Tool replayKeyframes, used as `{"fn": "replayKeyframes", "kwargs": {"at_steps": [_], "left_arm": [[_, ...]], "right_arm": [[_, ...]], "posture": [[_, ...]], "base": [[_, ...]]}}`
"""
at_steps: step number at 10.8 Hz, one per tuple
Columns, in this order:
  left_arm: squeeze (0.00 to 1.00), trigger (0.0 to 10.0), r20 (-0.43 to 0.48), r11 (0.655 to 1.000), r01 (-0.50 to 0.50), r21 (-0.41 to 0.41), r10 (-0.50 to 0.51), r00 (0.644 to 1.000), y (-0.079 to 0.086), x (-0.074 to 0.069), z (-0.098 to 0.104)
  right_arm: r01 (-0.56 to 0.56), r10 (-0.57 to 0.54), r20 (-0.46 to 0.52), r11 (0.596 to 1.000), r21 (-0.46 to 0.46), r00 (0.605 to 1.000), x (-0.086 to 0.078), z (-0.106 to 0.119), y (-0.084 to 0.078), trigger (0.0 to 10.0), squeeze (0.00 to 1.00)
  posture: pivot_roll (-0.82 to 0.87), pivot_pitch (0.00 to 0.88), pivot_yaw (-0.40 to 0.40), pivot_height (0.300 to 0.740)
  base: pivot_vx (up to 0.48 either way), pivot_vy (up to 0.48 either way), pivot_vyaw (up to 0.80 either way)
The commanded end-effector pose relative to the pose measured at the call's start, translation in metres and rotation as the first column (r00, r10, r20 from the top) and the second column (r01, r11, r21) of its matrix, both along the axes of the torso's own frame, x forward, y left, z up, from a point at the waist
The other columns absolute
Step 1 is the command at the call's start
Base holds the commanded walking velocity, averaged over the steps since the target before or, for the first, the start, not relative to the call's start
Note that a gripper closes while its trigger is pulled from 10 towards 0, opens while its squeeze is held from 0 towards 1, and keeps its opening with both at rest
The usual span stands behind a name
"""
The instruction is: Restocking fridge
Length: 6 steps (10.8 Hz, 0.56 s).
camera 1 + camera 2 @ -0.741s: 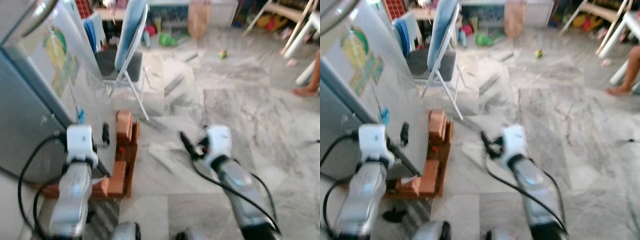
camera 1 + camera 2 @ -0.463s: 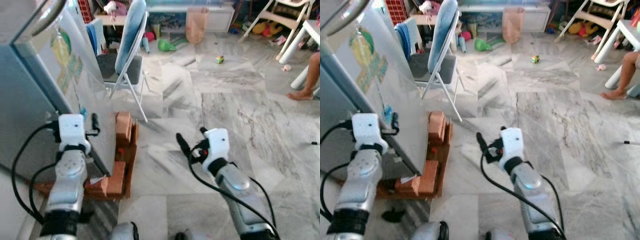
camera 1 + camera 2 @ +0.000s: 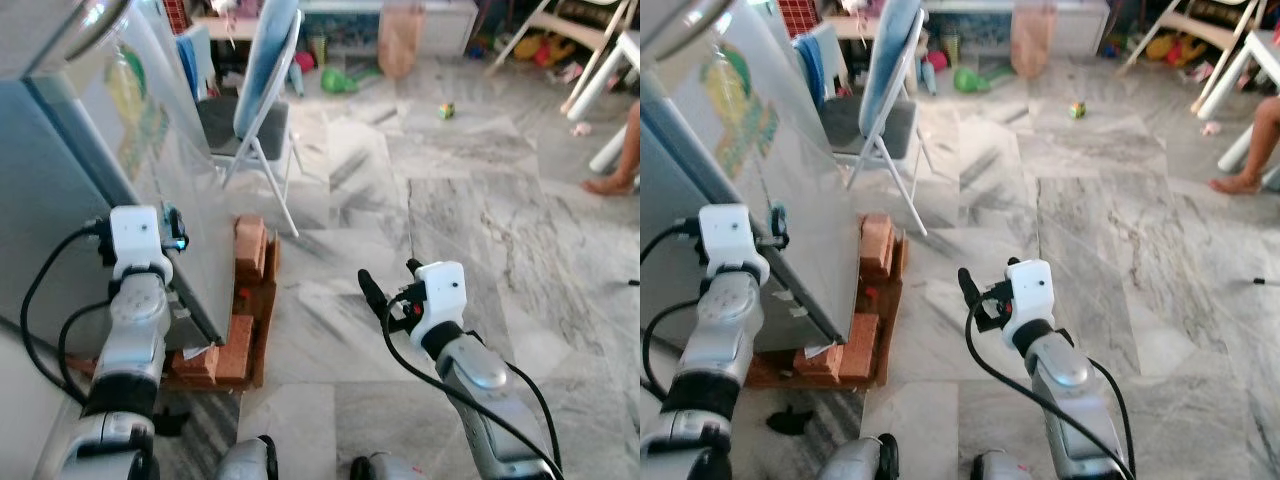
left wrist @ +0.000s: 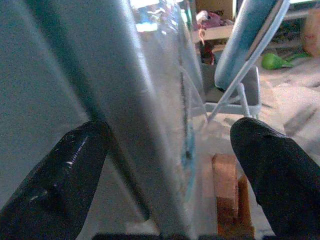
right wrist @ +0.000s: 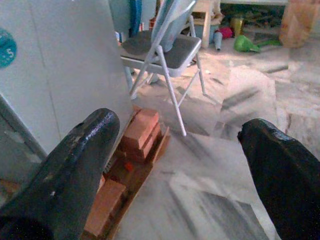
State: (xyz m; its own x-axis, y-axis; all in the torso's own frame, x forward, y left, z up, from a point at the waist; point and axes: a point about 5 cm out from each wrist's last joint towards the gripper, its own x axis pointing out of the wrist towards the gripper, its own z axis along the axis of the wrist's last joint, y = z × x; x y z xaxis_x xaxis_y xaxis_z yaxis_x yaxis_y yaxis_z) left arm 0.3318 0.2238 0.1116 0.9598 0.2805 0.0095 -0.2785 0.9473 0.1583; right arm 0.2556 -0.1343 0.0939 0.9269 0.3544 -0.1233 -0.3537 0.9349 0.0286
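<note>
The grey fridge (image 3: 60, 200), with colourful stickers on its side, stands at the left. My left gripper (image 3: 178, 228) is raised against its front corner. In the left wrist view the gripper (image 4: 172, 150) is open, one black finger on each side of the fridge's vertical edge (image 4: 125, 100); whether they touch it I cannot tell. My right gripper (image 3: 388, 277) hangs open over the marble floor at centre, holding nothing. In the right wrist view its fingers (image 5: 85, 150) frame the fridge's foot and the chair.
Red bricks (image 3: 245, 300) on a wooden base prop up the fridge. A folding chair (image 3: 255, 110) stands just behind it. A person's bare foot (image 3: 610, 180) and white furniture legs (image 3: 595, 70) are at the far right. Toys (image 3: 335, 80) and a brown bag (image 3: 400, 40) lie at the back.
My left gripper has moved onto the fridge's edge. The right arm has stayed about where it was. The head camera has shifted slightly.
</note>
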Motion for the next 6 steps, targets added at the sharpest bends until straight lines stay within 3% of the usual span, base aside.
{"fn": "replayKeyframes", "kwargs": {"at_steps": [1, 3, 6], "left_arm": [[0.0, 10.0, -0.009, 0.999, -0.023, 0.022, 0.024, 1.0, 0.007, 0.001, -0.001], [0.0, 10.0, -0.018, 0.998, -0.043, 0.04, 0.044, 0.999, 0.013, 0.006, -0.002], [0.0, 10.0, 0.02, 1.0, 0.027, 0.001, -0.027, 0.999, 0.006, 0.021, 0.009]], "right_arm": [[0.004, -0.004, 0.002, 1.0, -0.001, 1.0, -0.005, 0.004, -0.002, 10.0, 0.0], [0.002, -0.002, -0.009, 1.0, 0.005, 1.0, -0.013, 0.008, -0.006, 10.0, 0.0], [-0.191, 0.199, -0.1, 0.978, 0.08, 0.975, -0.043, 0.01, -0.006, 10.0, 0.0]], "posture": [[0.01, 0.183, 0.029, 0.74], [-0.01, 0.197, 0.027, 0.74], [-0.02, 0.203, 0.023, 0.74]], "base": [[0.0, 0.0, 0.0], [0.0, 0.0, 0.0], [0.0, 0.0, 0.0]]}}
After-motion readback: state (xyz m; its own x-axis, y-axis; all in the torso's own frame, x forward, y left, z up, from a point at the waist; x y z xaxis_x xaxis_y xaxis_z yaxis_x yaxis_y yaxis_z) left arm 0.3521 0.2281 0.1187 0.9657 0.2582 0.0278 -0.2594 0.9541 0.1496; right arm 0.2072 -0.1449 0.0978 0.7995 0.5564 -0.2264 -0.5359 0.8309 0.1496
